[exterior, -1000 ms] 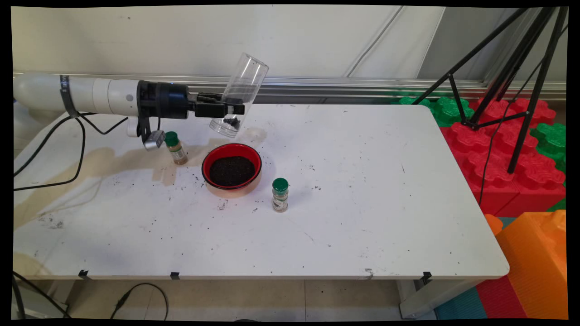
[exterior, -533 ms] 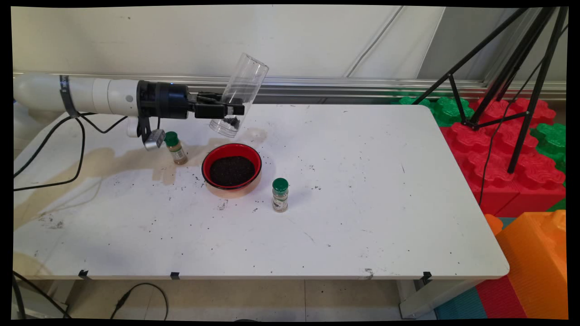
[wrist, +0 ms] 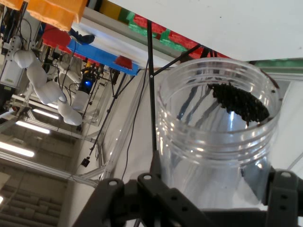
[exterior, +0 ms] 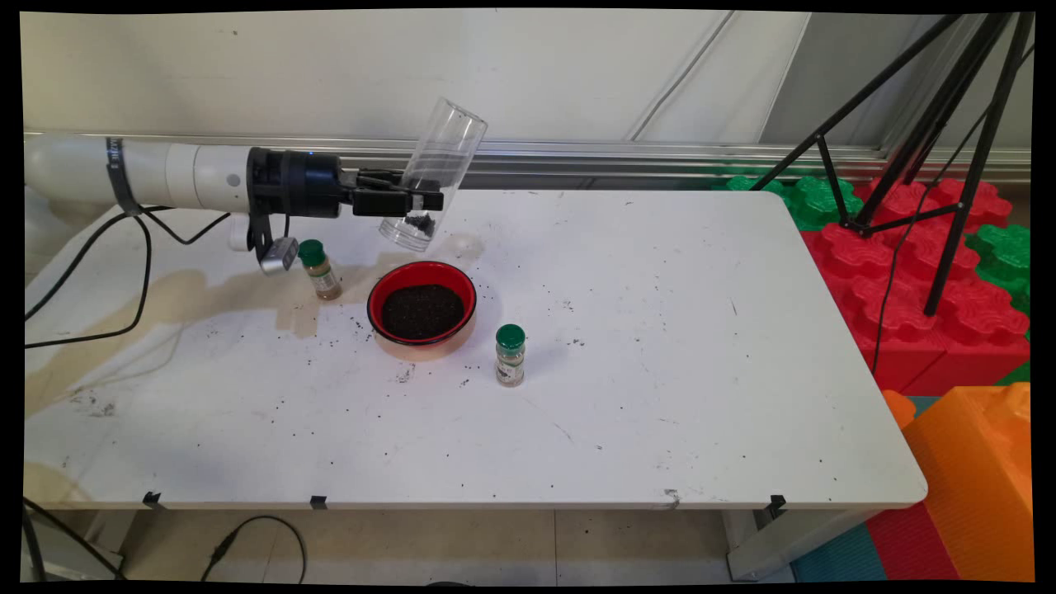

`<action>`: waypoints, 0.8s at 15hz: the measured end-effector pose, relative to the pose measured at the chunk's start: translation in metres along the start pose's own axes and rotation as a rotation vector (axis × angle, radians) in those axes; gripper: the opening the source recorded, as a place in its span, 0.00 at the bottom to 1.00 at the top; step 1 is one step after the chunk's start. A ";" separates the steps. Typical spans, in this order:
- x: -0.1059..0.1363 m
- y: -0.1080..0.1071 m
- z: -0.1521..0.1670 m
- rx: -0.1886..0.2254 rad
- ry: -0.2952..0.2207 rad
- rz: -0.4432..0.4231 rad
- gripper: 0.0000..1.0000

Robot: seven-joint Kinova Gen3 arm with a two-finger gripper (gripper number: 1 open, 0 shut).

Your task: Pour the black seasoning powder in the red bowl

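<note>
The gripper (exterior: 425, 200) reaches in level from the left with its fingers (wrist: 284, 198) closed around a clear plastic jar (exterior: 435, 172), clamping it nearer its mouth end. The jar is tipped over, its closed base up and away toward the wall, its open threaded mouth down and toward the near side. A small clump of dark granules (exterior: 421, 221) sits inside the jar, just below the fingers and close to the mouth; in the hand view the same granules (wrist: 240, 104) cling along one side of the wall right behind the threaded rim of the jar (wrist: 218, 142). The rest of the jar looks empty and see-through.

Directly beneath the jar's mouth, apart from it, a red bowl (exterior: 379, 295) stands on the white table (exterior: 660, 371). It is filled with the same dark grainy stuff (exterior: 422, 311), spread fairly flat. Loose dark specks are scattered over the tabletop around the bowl.

Below the wrist, behind the fingers and left of the bowl, stands a small spice bottle with tan contents (exterior: 318, 269) and a green cap, upright. A second green-capped spice bottle (exterior: 510, 355) stands upright further out, beyond the bowl on the near right side, well below the fingers; what it holds looks darker, but I cannot tell exactly.
</note>
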 end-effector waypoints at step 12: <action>0.001 0.003 -0.005 -0.022 0.000 -0.179 0.00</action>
